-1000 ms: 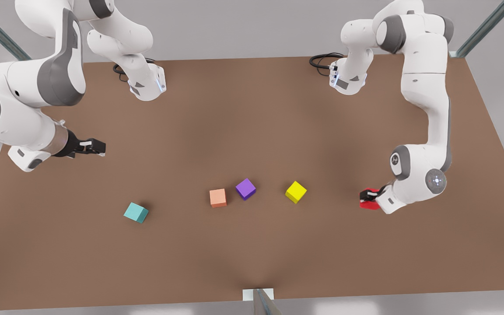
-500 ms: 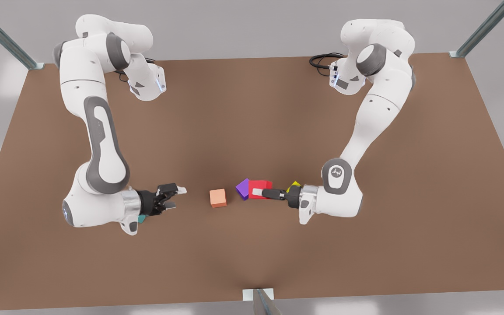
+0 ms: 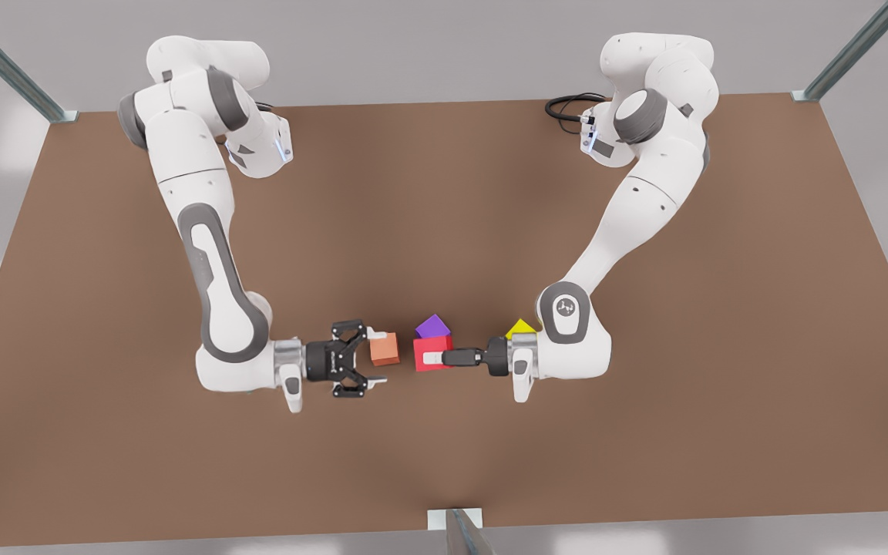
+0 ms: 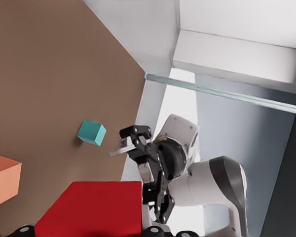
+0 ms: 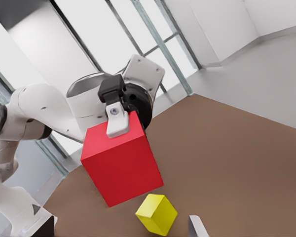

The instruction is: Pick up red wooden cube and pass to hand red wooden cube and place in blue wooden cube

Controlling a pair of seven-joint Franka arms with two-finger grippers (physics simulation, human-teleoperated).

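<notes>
The left gripper (image 3: 436, 358), at the front view's right, is clenched on the red cube (image 3: 424, 347), held off the table (image 3: 444, 216) near its middle, with the purple cube (image 3: 433, 326) just behind. Facing it across a small gap, the hand (image 3: 375, 356) stands spread wide, one finger beside the orange cube (image 3: 385, 351). The blue cube (image 4: 92, 132) sits alone on bare table near an edge.

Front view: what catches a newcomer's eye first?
The red wooden cube, clamped in the left tool at mid-table, on the arm at the front view's right. Facing it, the right tool is spread open, close to the pale orange cube.
</notes>
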